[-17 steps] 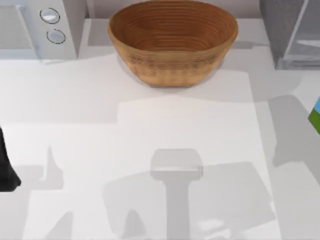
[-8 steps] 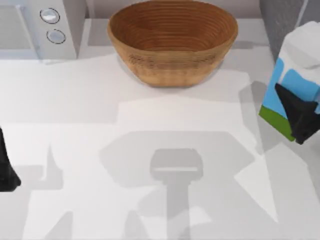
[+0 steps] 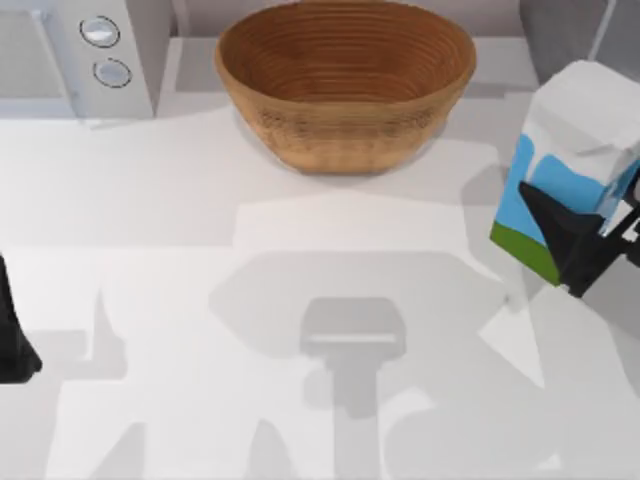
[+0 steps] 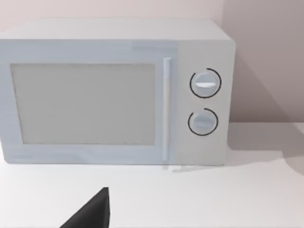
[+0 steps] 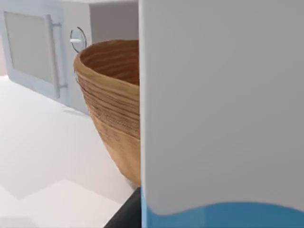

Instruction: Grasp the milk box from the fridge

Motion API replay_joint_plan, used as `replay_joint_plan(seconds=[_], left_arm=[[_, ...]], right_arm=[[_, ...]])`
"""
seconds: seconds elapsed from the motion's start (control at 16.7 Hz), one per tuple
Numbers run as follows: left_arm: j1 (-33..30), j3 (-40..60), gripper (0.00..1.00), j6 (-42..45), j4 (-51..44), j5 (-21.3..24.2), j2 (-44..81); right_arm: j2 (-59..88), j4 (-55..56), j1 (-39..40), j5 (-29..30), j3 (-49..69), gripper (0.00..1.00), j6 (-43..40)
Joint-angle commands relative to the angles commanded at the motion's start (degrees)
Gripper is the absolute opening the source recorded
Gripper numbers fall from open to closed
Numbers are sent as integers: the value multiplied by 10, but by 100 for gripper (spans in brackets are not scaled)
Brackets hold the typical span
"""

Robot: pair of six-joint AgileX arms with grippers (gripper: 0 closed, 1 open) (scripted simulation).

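Note:
The milk box [image 3: 565, 150], white on top with light-blue sides and a green bottom band, hangs tilted above the table's right side. My right gripper [image 3: 578, 245] is shut on it, its black fingers clamped over the lower blue part. In the right wrist view the milk box [image 5: 223, 109] stands very close as a white wall with a blue strip below. The grey speckled fridge [image 3: 555, 35] stands at the back right corner, behind the carton. My left gripper [image 3: 12, 340] is parked at the table's left edge, and one dark fingertip [image 4: 92, 213] shows in the left wrist view.
A brown woven basket [image 3: 345, 85] stands at the back middle, also seen in the right wrist view [image 5: 111, 104]. A white microwave with two round dials [image 3: 100, 50] fills the back left corner [image 4: 114, 90]. The white table [image 3: 300, 300] spreads between the arms.
The right gripper has come in from the right edge carrying the milk box, moving left and a little forward. The left arm has stayed still.

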Motion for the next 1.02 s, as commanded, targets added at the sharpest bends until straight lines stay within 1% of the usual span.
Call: replay_joint_plan(seconds=[0.3,1.02], left_arm=[[0,0,100,0,0,0,0],[0,0,100,0,0,0,0]], right_arm=[[8,5,2,5,5,0,1],[162,61,67,69,99,0,-2]])
